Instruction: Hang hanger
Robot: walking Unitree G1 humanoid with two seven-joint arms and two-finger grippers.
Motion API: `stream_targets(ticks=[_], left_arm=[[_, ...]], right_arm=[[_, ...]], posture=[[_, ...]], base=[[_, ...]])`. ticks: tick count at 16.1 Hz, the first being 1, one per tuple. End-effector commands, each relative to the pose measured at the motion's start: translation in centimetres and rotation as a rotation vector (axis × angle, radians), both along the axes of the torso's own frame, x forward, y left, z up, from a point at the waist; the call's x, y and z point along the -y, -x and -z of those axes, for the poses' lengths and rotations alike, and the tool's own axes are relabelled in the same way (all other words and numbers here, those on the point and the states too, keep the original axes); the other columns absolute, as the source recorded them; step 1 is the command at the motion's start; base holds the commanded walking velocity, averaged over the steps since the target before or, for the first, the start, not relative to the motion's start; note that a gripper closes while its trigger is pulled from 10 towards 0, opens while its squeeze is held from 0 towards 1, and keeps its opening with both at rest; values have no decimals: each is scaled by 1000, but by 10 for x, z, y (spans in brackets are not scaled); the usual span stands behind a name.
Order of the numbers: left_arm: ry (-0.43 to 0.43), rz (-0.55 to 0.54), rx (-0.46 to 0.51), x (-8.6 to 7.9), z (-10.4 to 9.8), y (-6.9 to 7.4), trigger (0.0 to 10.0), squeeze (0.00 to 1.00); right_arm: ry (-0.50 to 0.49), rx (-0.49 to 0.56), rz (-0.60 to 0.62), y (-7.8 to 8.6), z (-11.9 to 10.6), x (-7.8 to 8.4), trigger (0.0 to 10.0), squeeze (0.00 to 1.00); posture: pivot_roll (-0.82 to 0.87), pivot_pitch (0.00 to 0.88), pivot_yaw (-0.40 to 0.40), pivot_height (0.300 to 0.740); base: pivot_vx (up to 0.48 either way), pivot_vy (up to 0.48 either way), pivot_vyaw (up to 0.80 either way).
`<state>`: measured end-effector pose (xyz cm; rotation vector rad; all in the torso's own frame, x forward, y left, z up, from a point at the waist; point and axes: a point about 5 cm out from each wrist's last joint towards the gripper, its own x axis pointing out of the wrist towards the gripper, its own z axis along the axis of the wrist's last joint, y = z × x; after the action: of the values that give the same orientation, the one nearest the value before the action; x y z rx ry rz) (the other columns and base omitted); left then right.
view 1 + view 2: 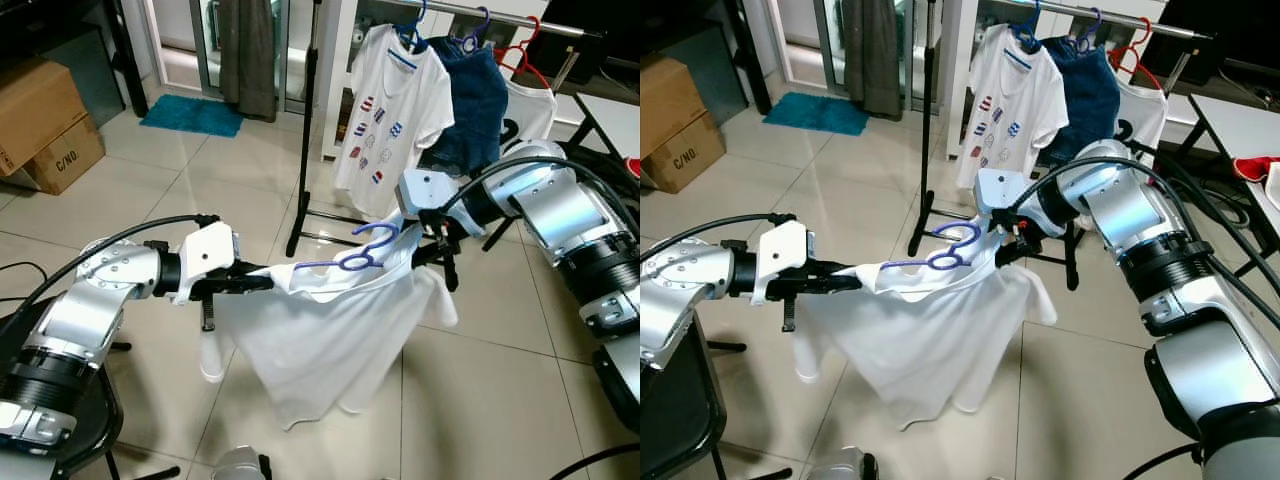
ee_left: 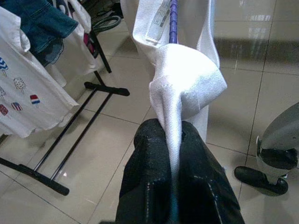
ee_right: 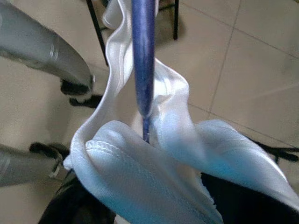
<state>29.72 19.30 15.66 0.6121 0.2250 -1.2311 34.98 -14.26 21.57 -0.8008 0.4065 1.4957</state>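
Observation:
A white shirt (image 1: 320,340) hangs stretched between my two grippers over the tiled floor, on a purple hanger (image 1: 358,258) whose hook lies flat at the collar. My left gripper (image 1: 262,283) is shut on the shirt's left shoulder; in the left wrist view the fingers (image 2: 154,163) pinch the white cloth (image 2: 187,84) with the purple hanger (image 2: 173,21) beyond. My right gripper (image 1: 432,250) holds the shirt's right shoulder; in its wrist view white cloth (image 3: 154,186) covers the fingers and the purple hanger (image 3: 143,51) runs ahead. The clothes rail (image 1: 500,12) stands beyond, at the back right.
On the rail hang a white printed shirt (image 1: 390,110), a blue garment (image 1: 470,100) and a red hanger (image 1: 520,55). The rack's black upright (image 1: 305,130) and foot stand on the floor just beyond the held shirt. Cardboard boxes (image 1: 45,125) are at left, a black chair (image 1: 90,420) by my left arm.

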Motion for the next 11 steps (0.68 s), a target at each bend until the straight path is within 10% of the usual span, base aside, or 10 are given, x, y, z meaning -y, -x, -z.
stream_targets(ticks=[1,11], left_arm=[[14,-2,24,-1,-6,0,0,0],[4,9,24,-1,-8,-2,0,0]], right_arm=[[-62,-14,31,-1,-3,5,10000,1000],[-26,182,172,-16,3,1,10000,1000]], posture=[[0,0,-94,740],[-1,0,-79,740]], base=[[0,0,0],[0,0,0]])
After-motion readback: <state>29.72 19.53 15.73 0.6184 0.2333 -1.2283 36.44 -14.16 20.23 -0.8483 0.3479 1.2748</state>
